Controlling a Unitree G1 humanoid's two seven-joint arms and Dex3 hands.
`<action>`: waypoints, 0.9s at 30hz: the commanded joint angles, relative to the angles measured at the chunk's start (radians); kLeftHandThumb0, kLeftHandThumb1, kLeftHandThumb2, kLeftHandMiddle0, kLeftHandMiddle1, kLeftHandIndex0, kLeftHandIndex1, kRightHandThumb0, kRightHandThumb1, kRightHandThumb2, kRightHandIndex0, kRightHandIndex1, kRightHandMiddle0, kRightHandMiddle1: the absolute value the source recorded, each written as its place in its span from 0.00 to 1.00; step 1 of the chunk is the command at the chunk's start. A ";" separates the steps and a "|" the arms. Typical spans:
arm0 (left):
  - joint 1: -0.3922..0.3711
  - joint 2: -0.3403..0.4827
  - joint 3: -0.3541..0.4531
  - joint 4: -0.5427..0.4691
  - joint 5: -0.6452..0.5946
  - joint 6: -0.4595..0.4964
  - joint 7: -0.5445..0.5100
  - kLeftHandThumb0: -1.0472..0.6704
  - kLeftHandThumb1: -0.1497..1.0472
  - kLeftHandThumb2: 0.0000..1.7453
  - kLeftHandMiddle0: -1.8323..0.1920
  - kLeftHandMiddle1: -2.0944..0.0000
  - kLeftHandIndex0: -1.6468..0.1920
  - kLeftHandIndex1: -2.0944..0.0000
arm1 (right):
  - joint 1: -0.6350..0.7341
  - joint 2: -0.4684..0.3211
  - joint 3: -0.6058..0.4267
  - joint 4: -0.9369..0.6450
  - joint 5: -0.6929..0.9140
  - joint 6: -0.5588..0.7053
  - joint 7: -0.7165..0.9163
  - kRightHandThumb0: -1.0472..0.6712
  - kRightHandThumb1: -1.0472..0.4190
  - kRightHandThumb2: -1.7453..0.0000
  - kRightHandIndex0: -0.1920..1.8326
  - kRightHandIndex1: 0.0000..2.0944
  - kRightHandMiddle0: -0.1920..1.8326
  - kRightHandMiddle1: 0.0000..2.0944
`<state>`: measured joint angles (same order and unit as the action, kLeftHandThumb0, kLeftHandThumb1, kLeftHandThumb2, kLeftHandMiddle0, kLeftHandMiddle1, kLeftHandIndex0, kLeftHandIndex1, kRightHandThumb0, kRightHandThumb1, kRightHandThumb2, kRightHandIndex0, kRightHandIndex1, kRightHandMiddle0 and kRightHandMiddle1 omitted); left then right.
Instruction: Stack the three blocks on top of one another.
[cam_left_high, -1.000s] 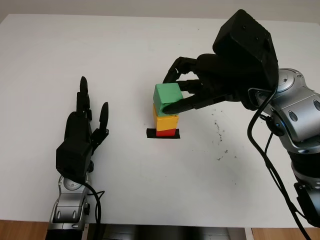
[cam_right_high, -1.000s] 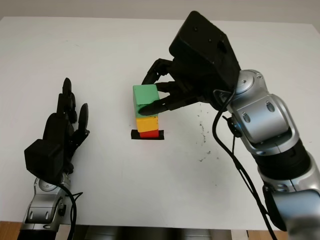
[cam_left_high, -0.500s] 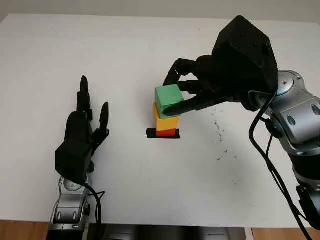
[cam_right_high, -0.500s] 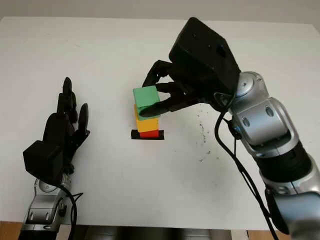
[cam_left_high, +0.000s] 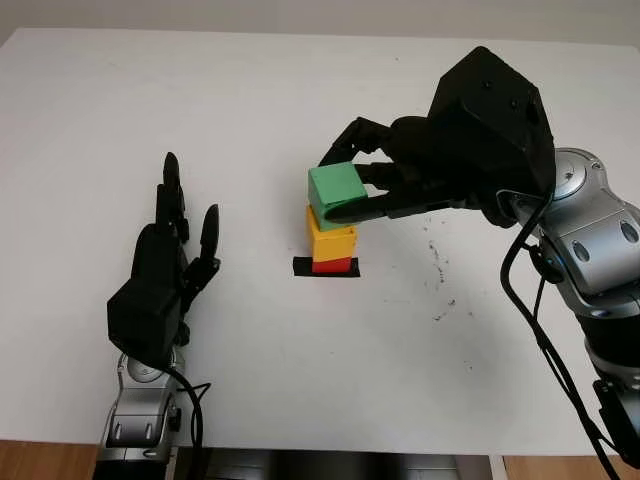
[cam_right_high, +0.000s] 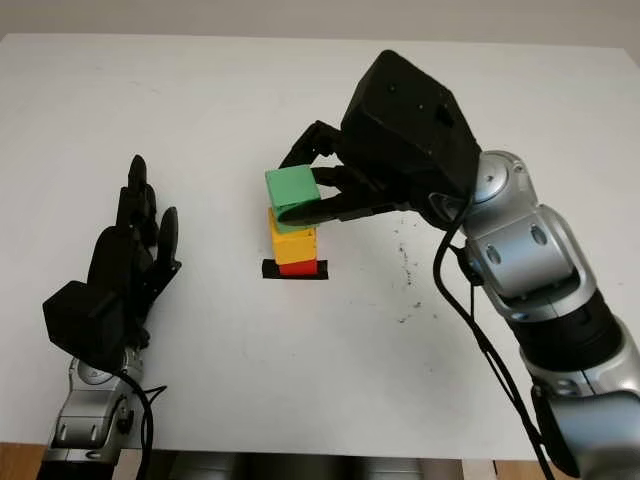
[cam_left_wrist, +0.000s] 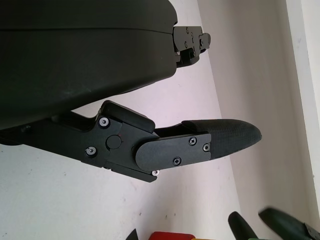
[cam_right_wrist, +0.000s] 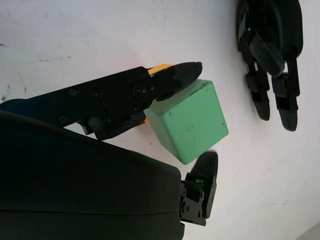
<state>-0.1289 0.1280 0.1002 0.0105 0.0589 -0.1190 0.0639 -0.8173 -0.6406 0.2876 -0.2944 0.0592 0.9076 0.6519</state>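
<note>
The right hand (cam_left_high: 375, 190), reaching in from the right of the frame to its centre, has tipped the green block (cam_left_high: 336, 187) since a second ago: then it sat square on the yellow block (cam_left_high: 332, 240), now it is tilted but still rests on it. The stack looks complete, with the green block on top. The fingers are opening at its sides. The yellow block sits on the red block (cam_left_high: 333, 265) at mid-frame. The left hand (cam_left_high: 165, 270), open, has stayed at lower left.
</note>
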 joint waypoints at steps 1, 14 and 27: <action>0.012 -0.003 0.001 -0.002 0.007 -0.008 0.005 0.16 1.00 0.32 0.98 0.97 0.96 0.98 | 0.007 -0.021 -0.011 -0.011 -0.005 -0.016 0.013 0.29 0.08 0.97 0.06 0.01 0.04 0.16; 0.004 0.001 0.003 0.007 0.001 -0.009 -0.005 0.15 1.00 0.33 0.98 0.98 0.97 0.98 | 0.035 -0.079 -0.077 -0.049 0.032 -0.094 0.122 0.17 0.12 0.97 0.00 0.00 0.00 0.00; -0.020 0.027 0.020 -0.001 0.013 0.036 0.001 0.14 1.00 0.33 0.97 0.97 0.96 0.97 | 0.214 0.144 -0.480 -0.067 0.141 -0.162 -0.224 0.20 0.00 0.63 0.00 0.00 0.00 0.00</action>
<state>-0.1355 0.1467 0.1136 0.0133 0.0745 -0.0876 0.0704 -0.6378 -0.5257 -0.1577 -0.3752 0.1967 0.7572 0.4576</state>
